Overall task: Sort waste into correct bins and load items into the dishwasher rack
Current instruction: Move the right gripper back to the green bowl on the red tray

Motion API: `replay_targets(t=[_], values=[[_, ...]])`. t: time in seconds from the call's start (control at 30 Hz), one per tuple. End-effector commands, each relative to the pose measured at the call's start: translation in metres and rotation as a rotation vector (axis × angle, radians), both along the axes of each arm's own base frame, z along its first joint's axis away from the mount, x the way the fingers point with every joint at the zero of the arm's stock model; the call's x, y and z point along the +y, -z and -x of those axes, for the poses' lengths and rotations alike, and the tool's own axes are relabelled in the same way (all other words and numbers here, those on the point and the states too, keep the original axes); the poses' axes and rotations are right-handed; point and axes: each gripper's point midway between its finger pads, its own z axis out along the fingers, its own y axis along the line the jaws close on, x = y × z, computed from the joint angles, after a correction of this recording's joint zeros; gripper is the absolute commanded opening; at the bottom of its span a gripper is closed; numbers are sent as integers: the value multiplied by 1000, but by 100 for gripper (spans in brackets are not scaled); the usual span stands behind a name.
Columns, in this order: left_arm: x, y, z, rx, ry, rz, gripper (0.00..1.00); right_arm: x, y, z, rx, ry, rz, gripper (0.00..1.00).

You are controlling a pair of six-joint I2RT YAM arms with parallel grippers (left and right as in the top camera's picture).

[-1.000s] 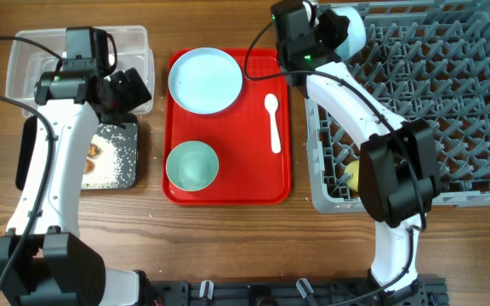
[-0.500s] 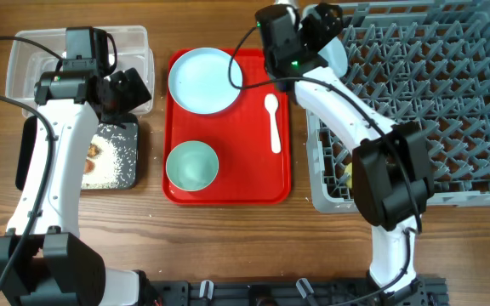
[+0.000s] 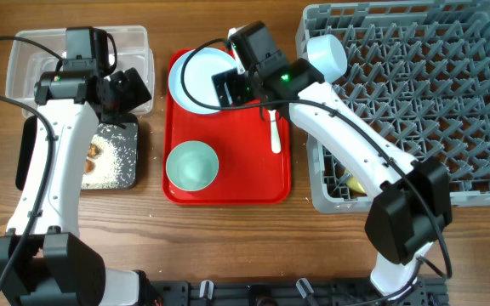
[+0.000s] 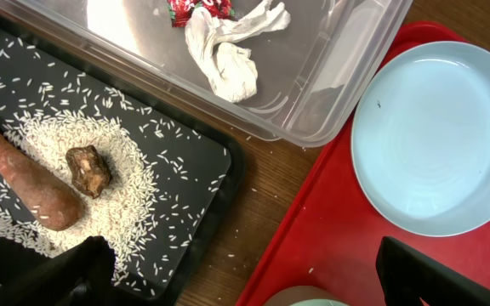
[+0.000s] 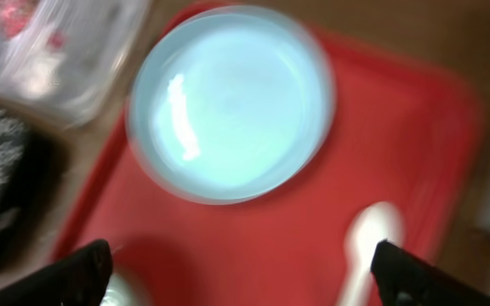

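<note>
Hovering above the pale plate (image 5: 228,102) on the red tray (image 3: 228,191), right gripper (image 5: 243,263) spread wide, empty. Looks like the loading step: plate, spoon (image 3: 274,127), blue-green bowl (image 3: 191,164) not yet in the dishwasher rack (image 3: 449,110). Next needs a descent onto the spoon, then a pinch. Left gripper (image 4: 245,263) also released, near the black bin (image 4: 202,153).

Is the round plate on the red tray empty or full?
Empty. The plate shows a bare pale surface in the left wrist view.
</note>
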Motion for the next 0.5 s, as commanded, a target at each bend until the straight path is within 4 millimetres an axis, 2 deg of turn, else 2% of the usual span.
replay_targets(t=[0.0,0.07,0.17,0.23,0.27,0.33,0.47], values=[[4,-6,-2,-18,-4,-8,100,39,34,58,350,-45,-202,89],[4,-6,-2,-18,-4,-8,100,36,68,80,466,30,-171,85],[4,-6,-2,-18,-4,-8,100,30,99,100,555,94,-166,79],[4,-6,-2,-18,-4,-8,100,31,110,111,597,79,-186,72],[4,-6,-2,-18,-4,-8,100,31,117,118,623,73,-202,64],[4,-6,-2,-18,-4,-8,100,30,122,121,647,108,-208,58],[4,-6,-2,-18,-4,-8,100,32,122,121,641,103,-213,56]])
